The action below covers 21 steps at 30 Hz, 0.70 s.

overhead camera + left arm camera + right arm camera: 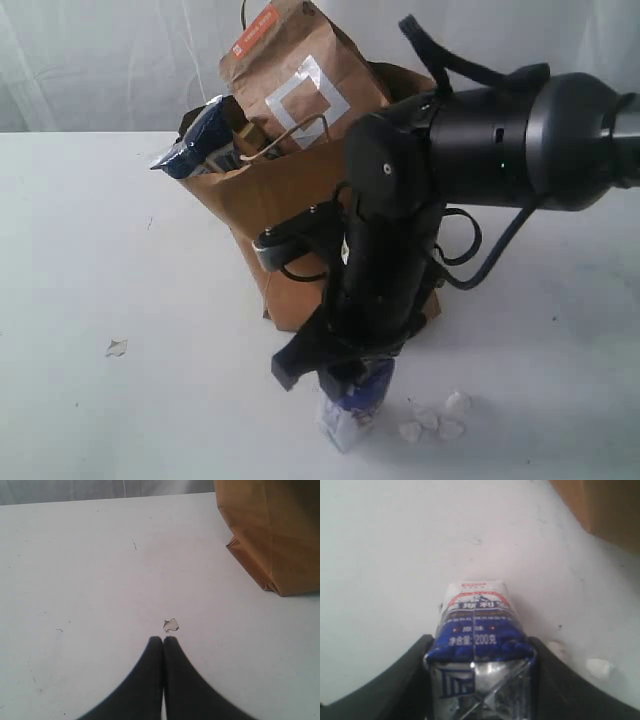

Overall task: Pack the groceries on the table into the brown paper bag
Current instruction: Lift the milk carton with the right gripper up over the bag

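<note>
White table [80, 250] — small blue-white carton [477, 615], creased silver top, pinched in right hand [481, 645].

Glossy black, rounded right arm [480, 140] across right of frame, tiny green light [500, 165] on housing, looped black cables [440, 58] beside. Matte black tapered left gripper [163, 641] at bottom centre.

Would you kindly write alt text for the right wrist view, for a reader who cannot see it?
A small blue-white carton is held just above the white table between the right tool's two dark fingers, which sit against its sides. A corner of the brown paper bag shows beyond it, and small white scraps lie on the table beside it.
</note>
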Each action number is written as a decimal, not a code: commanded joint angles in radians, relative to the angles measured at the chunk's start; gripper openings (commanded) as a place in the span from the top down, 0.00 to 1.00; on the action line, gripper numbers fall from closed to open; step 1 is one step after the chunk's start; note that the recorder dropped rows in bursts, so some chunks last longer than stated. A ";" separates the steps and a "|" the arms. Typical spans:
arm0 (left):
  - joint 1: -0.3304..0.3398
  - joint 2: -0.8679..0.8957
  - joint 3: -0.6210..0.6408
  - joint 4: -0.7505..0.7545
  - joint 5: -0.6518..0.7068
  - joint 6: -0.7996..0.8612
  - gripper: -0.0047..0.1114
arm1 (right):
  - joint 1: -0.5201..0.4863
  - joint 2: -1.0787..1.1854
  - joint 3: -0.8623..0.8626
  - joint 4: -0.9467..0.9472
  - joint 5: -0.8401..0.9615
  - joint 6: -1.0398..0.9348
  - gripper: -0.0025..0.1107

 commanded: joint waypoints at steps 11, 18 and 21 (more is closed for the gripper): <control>0.001 -0.004 0.004 -0.015 0.005 -0.003 0.96 | 0.000 -0.008 -0.306 0.553 0.021 -0.222 0.73; 0.001 -0.004 0.004 -0.015 0.005 -0.003 0.96 | 0.000 -0.017 -0.453 0.688 -0.132 -0.346 0.73; 0.001 -0.004 0.004 -0.015 0.005 -0.003 0.96 | -0.002 -0.034 -0.492 0.684 -0.260 -0.380 0.73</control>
